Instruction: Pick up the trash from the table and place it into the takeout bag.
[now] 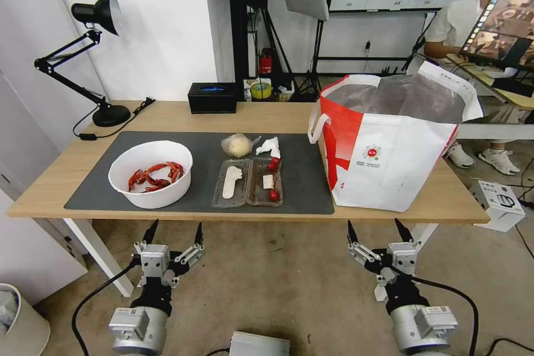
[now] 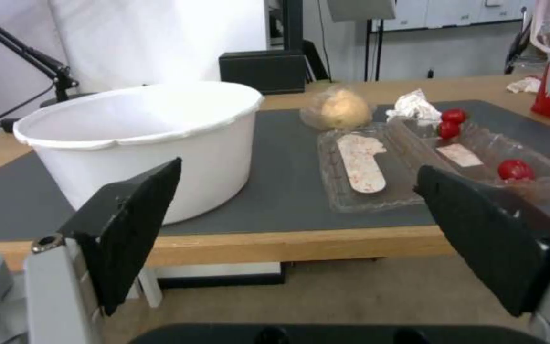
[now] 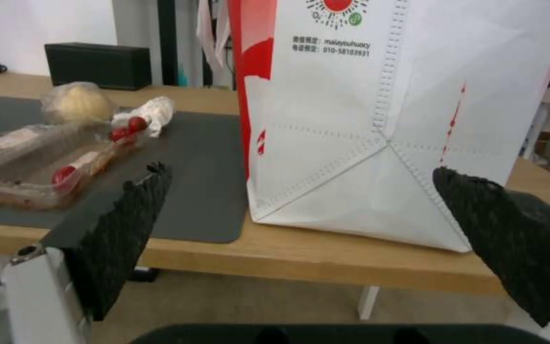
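Trash: four pieces sit on the dark mat, another crumpled tissue on the bare wood by the bag, none bagged as far as I can see; the white bowl of crayfish shells [image 1: 150,173] on the left, the open clamshell tray with cherry tomatoes [image 1: 248,182] mid-mat, the plastic-wrapped pale lump [image 1: 237,145] and crumpled tissue [image 1: 270,147] just behind it
Takeout bag: the takeout bag [image 1: 389,144] stands upright on the right end of the table [image 1: 183,117], mouth open, foil lining showing; what lies inside I can't see
Progress: looks like the very start, everything left to pick up
Left gripper: the left gripper [image 1: 173,235] hangs in front of the table's near edge, fingers spread wide and empty; the bowl is straight ahead, apart
Right gripper: the right gripper [image 1: 380,231] is also in front of the edge, fingers spread, nothing held; it faces the bag, with the tray off to its left
Not trash: the black tissue box [image 1: 212,97] at the back edge
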`<state>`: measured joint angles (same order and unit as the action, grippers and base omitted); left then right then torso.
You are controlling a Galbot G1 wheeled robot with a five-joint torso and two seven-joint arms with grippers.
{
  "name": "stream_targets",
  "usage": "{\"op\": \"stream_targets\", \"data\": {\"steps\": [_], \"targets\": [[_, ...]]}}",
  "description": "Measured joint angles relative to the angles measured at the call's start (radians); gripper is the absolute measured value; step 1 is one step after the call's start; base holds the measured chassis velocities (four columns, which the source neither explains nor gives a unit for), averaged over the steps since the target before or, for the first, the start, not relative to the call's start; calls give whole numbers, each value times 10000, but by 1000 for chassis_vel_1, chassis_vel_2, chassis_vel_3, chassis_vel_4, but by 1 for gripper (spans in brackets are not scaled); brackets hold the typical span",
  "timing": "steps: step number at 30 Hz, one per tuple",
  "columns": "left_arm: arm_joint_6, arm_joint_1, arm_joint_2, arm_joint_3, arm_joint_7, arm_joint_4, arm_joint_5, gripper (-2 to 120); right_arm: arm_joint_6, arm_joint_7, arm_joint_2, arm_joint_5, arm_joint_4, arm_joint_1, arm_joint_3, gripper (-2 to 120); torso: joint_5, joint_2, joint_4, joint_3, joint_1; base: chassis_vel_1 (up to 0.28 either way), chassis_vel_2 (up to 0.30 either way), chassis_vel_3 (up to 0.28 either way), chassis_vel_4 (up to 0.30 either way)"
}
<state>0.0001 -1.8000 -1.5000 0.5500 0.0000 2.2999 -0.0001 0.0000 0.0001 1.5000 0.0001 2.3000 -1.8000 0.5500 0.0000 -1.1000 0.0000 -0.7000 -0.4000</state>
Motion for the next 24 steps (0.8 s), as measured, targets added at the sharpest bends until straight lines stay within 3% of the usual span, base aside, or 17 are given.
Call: {"op": "stream_targets", "data": {"steps": [24], "targets": [[68, 103, 85, -20, -105, -25, -166, 100, -19, 22, -66, 43, -1, 7, 52, 100, 0, 0, 4, -1, 1, 0, 0, 0, 0]]}}
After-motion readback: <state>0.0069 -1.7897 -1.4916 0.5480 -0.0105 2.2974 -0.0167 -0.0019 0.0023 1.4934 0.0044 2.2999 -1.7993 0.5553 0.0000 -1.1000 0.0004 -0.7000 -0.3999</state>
